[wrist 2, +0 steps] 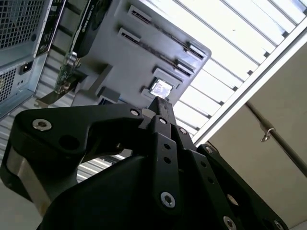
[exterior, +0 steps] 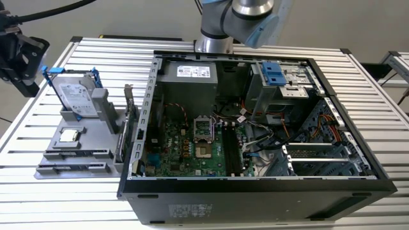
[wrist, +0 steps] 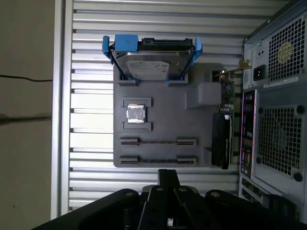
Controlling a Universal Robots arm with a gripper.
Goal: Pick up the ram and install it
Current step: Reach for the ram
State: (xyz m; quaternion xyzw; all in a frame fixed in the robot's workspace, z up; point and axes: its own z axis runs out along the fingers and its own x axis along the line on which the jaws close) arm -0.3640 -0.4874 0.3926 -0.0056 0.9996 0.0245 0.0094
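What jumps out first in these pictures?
The open computer case, its green motherboard bare, takes up much of the slatted metal table. At the exterior view's left, a grey tray props up a silver hard drive in blue brackets, with a small square processor chip nearby. In the first wrist view the black claw points toward that tray.
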